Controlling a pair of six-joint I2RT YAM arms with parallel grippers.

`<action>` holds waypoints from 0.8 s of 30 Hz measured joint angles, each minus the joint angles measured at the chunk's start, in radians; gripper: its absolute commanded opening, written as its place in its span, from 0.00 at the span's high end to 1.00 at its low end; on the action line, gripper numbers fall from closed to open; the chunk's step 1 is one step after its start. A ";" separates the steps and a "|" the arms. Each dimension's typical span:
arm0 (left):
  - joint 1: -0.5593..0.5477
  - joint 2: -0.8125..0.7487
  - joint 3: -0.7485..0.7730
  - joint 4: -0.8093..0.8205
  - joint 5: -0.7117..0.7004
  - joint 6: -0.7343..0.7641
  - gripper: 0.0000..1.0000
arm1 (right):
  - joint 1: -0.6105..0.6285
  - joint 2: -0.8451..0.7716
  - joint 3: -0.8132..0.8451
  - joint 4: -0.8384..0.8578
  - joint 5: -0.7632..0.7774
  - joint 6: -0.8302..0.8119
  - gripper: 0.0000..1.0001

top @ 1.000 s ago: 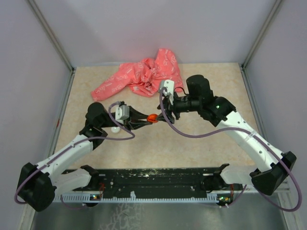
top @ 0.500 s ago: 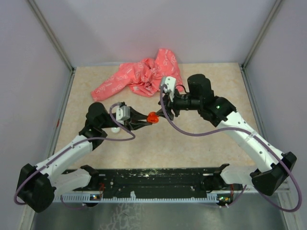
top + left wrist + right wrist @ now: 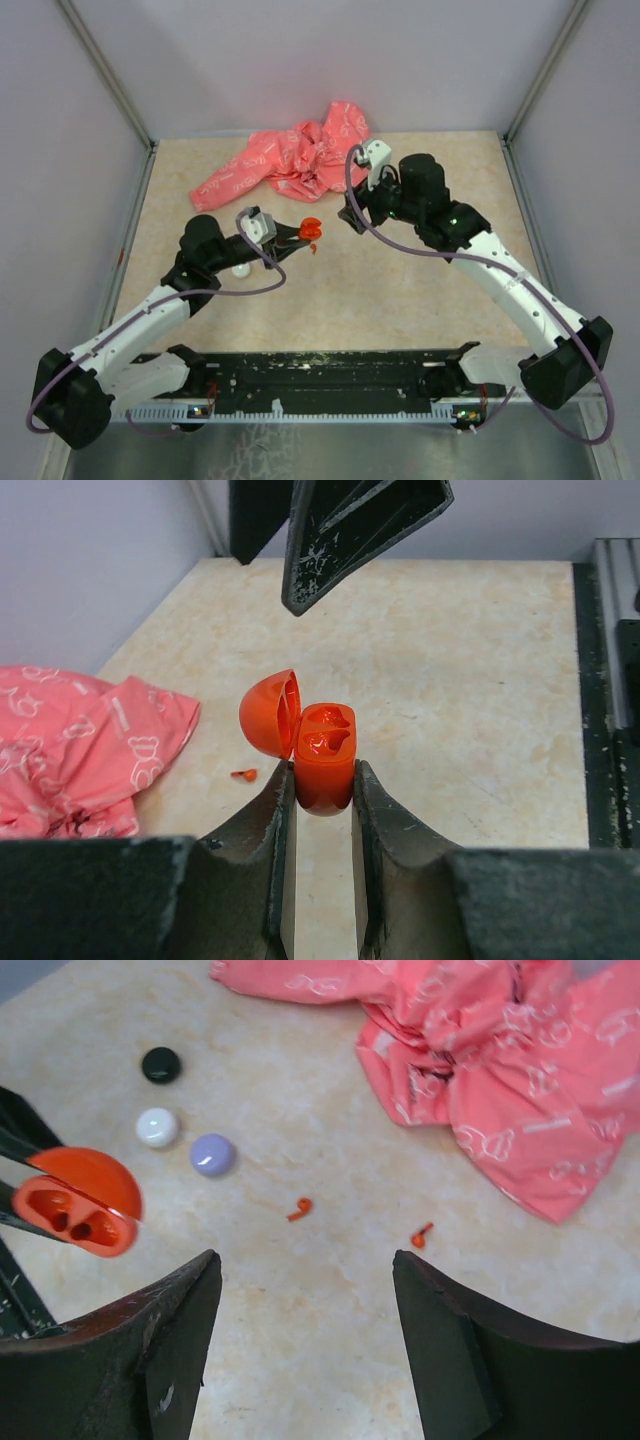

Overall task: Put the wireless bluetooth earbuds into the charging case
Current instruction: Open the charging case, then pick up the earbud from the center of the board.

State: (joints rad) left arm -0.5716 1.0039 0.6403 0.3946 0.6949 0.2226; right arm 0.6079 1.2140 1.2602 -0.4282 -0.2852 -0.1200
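Note:
My left gripper (image 3: 322, 780) is shut on the charging case (image 3: 326, 770), a small orange-red shell held above the table with its lid (image 3: 267, 713) swung open to the left. In the top view the case (image 3: 310, 230) hangs between the two arms. Both earbuds, tiny red pieces, lie loose on the table: one (image 3: 300, 1208) below my right gripper and the other (image 3: 421, 1233) closer to the cloth. My right gripper (image 3: 306, 1262) is open and empty, raised above the table just right of the case (image 3: 75, 1210).
A crumpled pink printed cloth (image 3: 295, 160) lies at the back of the table. Black (image 3: 161, 1064), white (image 3: 158, 1127) and lavender (image 3: 212, 1154) discs sit left of the earbuds. Grey walls enclose the table on three sides.
My right gripper has pulled back from the case and opened wider. The case's lid now stands open. My left gripper still holds the case, slightly lowered.

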 measured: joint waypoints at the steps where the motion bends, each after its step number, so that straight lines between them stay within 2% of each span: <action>1: 0.000 0.000 0.000 -0.006 -0.021 0.001 1.00 | -0.017 0.002 -0.014 0.008 0.020 0.016 0.30; 7: 0.003 -0.001 0.000 -0.044 -0.161 0.000 1.00 | -0.057 0.058 -0.077 0.056 0.117 0.063 0.32; 14: 0.026 -0.005 0.001 -0.074 -0.266 -0.008 1.00 | -0.057 0.198 -0.134 0.111 0.192 0.078 0.39; 24: 0.093 -0.005 0.002 -0.100 -0.398 -0.055 1.00 | -0.033 0.402 -0.134 0.222 0.127 0.095 0.50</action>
State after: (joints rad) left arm -0.4786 0.9985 0.6426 0.2943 0.2966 0.1673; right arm 0.5747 1.6165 1.1259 -0.2058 -0.1577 -0.0254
